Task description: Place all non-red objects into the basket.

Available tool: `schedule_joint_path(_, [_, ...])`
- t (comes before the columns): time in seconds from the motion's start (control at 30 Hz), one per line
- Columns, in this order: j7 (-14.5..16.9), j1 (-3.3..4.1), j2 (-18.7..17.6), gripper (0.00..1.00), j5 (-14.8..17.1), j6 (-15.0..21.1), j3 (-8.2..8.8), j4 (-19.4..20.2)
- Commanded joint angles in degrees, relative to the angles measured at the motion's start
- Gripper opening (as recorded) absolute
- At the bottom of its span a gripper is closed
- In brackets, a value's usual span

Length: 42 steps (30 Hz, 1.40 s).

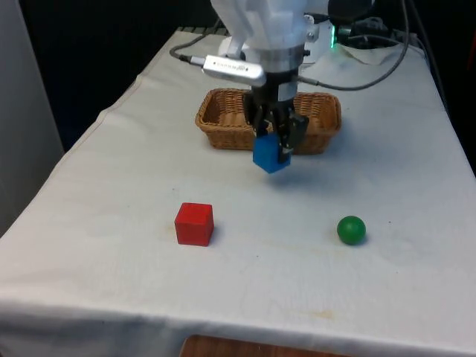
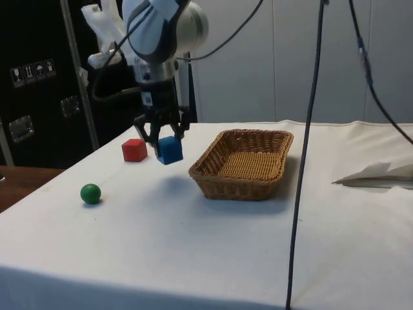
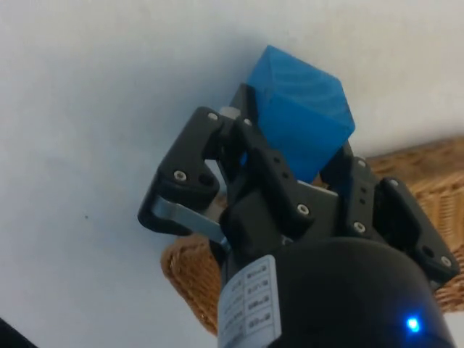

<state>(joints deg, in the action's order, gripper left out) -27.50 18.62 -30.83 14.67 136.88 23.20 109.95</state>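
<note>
The gripper (image 1: pixel 274 146) is closed tight on a blue cube (image 1: pixel 271 155). The cube is up in the air, tipped so one corner points down. It does not touch the worktop (image 1: pixel 111 223).

The landmark here is the wicker basket (image 1: pixel 320 111). It sits on the white cloth of the worktop, and it looks like nothing is inside it. The blue cube hangs just beside the basket, in front of its near wall in the front view. In the side view the blue cube (image 2: pixel 170 150) and the gripper (image 2: pixel 162 139) hang just beside the basket (image 2: pixel 258 161), not over it. In the wrist view the blue cube (image 3: pixel 301 109) sits between the two black fingers (image 3: pixel 272 170), with the basket (image 3: pixel 192 279) near it.

A red cube (image 1: pixel 194 224) sits on the worktop, well away from the basket, toward the front view's left. A green ball (image 1: pixel 351 230) sits on the worktop too, well away from the basket, toward the front view's right. The red cube and the green ball are well apart.
</note>
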Motion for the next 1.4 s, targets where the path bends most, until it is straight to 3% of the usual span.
schedule_joint_path(0.0, [-0.23,0.4,1.03,0.03,-0.74,-0.29,0.34,0.63])
schedule_joint_path(0.43, [0.52,0.11,7.28,0.03,-5.21,-2.23,0.0,3.61])
schedule_joint_path(0.67, [1.78,0.34,12.72,0.03,-8.42,-2.92,0.17,6.53])
schedule_joint_path(0.7, [1.72,0.11,11.92,0.03,-7.91,-2.92,0.0,6.02])
schedule_joint_path(0.87, [2.64,0.23,16.27,0.03,-10.26,-3.32,0.17,8.48])
schedule_joint_path(1.37, [6.19,0.0,23.78,0.03,-12.2,-5.67,0.74,12.15])
